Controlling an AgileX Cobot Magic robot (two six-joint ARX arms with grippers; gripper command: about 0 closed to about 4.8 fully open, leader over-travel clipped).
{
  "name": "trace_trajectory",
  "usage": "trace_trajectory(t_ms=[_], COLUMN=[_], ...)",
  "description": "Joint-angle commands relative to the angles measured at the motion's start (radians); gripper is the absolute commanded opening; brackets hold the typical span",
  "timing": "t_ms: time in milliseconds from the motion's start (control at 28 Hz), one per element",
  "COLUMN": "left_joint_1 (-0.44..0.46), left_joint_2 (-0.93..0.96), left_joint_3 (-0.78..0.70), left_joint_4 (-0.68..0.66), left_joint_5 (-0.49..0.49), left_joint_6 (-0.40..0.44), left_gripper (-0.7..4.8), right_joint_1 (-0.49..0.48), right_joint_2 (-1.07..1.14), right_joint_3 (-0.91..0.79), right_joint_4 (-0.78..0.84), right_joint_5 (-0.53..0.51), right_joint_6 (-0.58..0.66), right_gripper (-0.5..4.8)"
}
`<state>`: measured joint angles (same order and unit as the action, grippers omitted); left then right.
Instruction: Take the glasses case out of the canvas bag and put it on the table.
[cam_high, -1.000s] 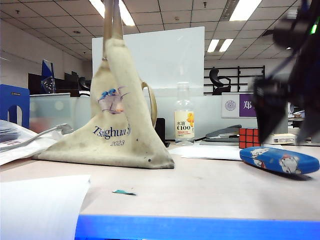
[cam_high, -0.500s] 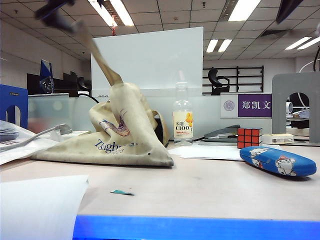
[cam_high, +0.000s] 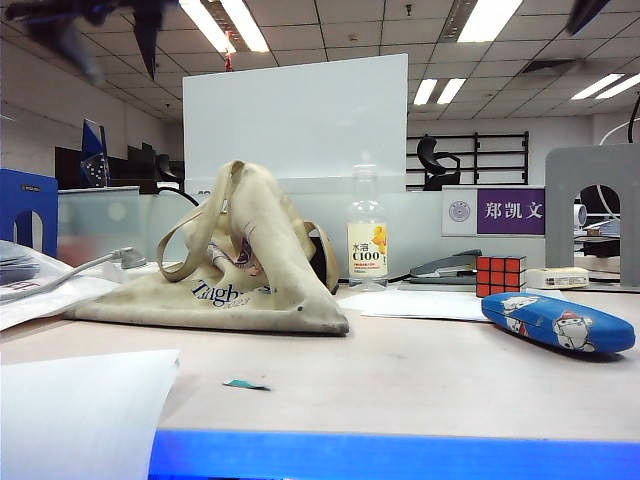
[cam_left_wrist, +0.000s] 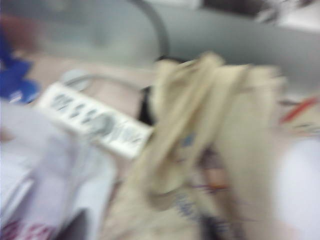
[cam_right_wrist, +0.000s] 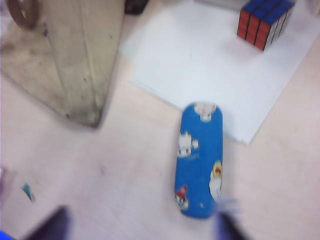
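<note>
Rigid, smooth, light elongated blue glasses case (cam_right_wrist: 199, 159) beside slumped beige canvas bag (cam_high: 240, 255) on pale worktop (cam_high: 420, 375); grasp its narrow middle. Right gripper (cam_right_wrist: 142, 225) above it, jaws spread, empty; left gripper (cam_high: 100, 25) high above bag, jaw state unclear.

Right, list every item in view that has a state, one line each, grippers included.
Blue cartoon-printed glasses case: closed, lying flat on the table, out of the bag.
Beige canvas bag: slumped on the table, straps drooping, unheld.
Clear plastic bottle: upright, capped.
Red Rubik's cube: resting on the table.
Left gripper: raised above the bag, blurred, empty.
Right gripper: above the case, jaws apart, empty.
</note>
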<state>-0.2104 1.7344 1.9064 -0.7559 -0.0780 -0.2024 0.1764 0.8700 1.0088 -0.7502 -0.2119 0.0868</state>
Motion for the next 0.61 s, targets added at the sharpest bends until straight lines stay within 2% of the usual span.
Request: trace_trajectory(t_ms=[36,107,214,286,393,464,536,607], left_joint_1=[0.001,0.001,0.003,0.013,0.103,0.175,0.255,0.329], left_joint_2=[-0.087,-0.143,-0.245,-0.297,-0.350,-0.364,-0.367,-0.367], left_joint_3=[0.007,0.007,0.007,0.007,0.005,0.001,-0.022,-0.061], left_joint_4=[0.184,0.268,0.380,0.416,0.392,0.352,0.317,0.280], left_joint_5=[0.082,0.047,-0.068,-0.085,0.018,0.104,0.172,0.240], left_joint_6=[-0.004,0.044,0.179,0.241,0.256,0.254,0.216,0.186], left_gripper=[-0.06,-0.06,-0.06,-0.06,-0.06,-0.06,-0.06,-0.06], right_joint_1=[0.000,0.000,-0.001,-0.002,-0.002,-0.002,-0.002,-0.002], right_joint_2=[-0.089,-0.164,-0.286,-0.379,-0.507,-0.591,-0.676,-0.770], right_joint_3=[0.006,0.006,0.006,0.006,0.006,0.002,-0.019,-0.059], right_joint_4=[0.148,0.233,0.318,0.325,0.238,0.108,-0.037,-0.172], right_joint_5=[0.002,0.013,0.047,0.095,0.168,0.230,0.311,0.345], right_joint_6=[0.024,0.045,0.043,0.036,0.024,0.009,0.010,0.013], right_gripper=[1.64,1.15,0.27,0.16,0.16,0.16,0.10,-0.01])
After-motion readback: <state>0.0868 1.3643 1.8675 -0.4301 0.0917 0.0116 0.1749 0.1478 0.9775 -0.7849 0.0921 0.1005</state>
